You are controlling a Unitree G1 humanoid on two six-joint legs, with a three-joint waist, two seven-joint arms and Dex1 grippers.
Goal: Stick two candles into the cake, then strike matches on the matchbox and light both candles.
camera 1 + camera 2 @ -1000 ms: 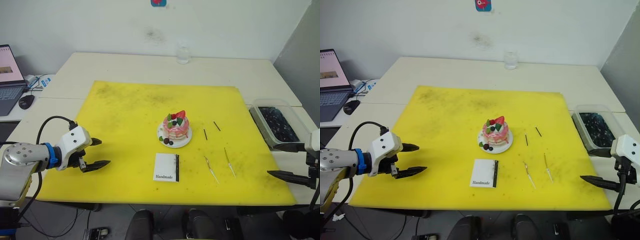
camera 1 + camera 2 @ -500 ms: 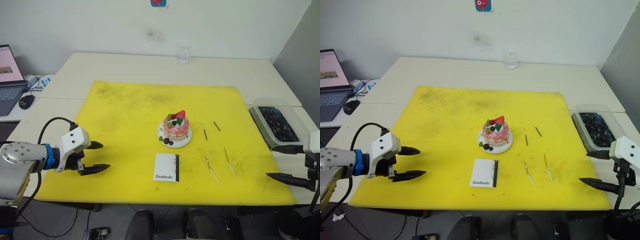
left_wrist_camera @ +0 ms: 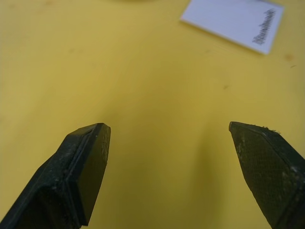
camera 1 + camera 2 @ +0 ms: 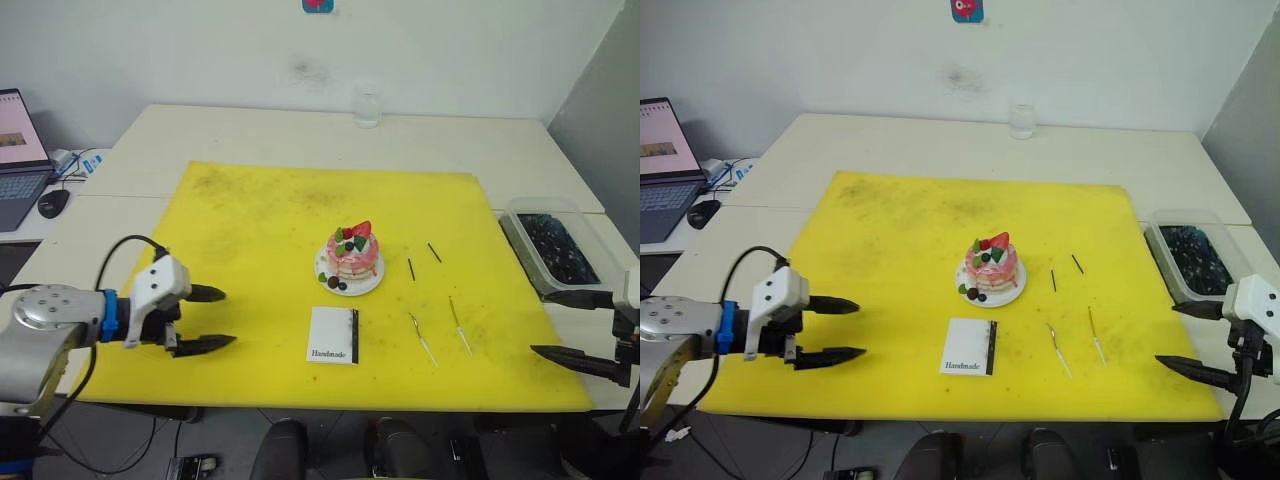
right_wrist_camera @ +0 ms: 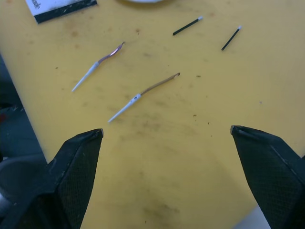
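A laptop [image 4: 15, 150] and a mouse [image 4: 52, 203] sit at the far left edge of the surface [image 4: 250, 135]. The left claw [image 4: 212, 320] hovers over the left part of the yellow mat [image 4: 260, 230], released, its two black fingers spread wide with nothing between them and pointing toward the matchbox [image 4: 333, 334]. That white box lies flat near the mat's front edge, its black striking strip on its right side. Just behind it stands the cake [image 4: 352, 253] on its white plate [image 4: 327, 272], near the mat's middle. Right of the plate lie the two dark matches [image 4: 411, 268], apart from each other, and nearer the front the two pale candles [image 4: 422, 338] lie side by side on the mat. A clear container [image 4: 550, 245] with dark contents sits beyond the mat's right edge. The right claw [image 4: 578, 329] hangs by the mat's front right corner, released and empty.
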